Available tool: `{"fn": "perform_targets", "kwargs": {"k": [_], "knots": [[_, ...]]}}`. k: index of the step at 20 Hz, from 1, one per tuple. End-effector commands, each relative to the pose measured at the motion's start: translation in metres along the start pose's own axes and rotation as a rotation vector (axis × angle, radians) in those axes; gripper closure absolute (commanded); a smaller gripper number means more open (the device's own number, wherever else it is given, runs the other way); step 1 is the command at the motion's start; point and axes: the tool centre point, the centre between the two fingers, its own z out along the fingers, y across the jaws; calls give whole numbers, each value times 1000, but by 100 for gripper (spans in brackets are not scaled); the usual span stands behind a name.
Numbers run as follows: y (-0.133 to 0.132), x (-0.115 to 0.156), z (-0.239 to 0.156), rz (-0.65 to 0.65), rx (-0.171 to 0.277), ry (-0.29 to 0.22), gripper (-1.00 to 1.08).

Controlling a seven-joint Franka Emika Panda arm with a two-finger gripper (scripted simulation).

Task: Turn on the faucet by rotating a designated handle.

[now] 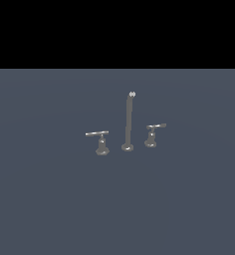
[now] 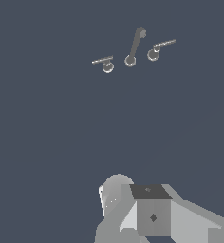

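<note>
A: Where is the faucet (image 1: 128,127)?

B: On the grey desk (image 1: 45,199), near the middle of the exterior view. Its tall spout (image 1: 129,119) stands upright between two levers.

A: And the handle (image 1: 153,133)?

B: It's the shorter lever, at the exterior view's right of the spout. The longer, paler lever (image 1: 99,141) sits on the spout's other side.

A: The end effector?

B: Only grey arm parts (image 2: 152,211) show in the wrist view, well apart from the faucet. I cannot tell whether its fingers are parted or together.

One spout (image 1: 128,122) and two lever handles (image 1: 102,141) (image 1: 152,134).
</note>
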Motion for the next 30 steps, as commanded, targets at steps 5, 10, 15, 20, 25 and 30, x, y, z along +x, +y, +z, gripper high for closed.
{"fn": "perform_targets", "kwargs": {"k": [5, 10, 15, 20, 25, 30], "knots": [[1, 2, -1, 6, -11, -3, 108], [4, 6, -3, 16, -36, -10, 108], [4, 7, -2, 20, -34, -9, 108], [6, 19, -1, 51, -34, -7, 108], [11, 42, 4, 111, -32, -3, 108], [18, 75, 13, 200, -29, 4, 108]]}}
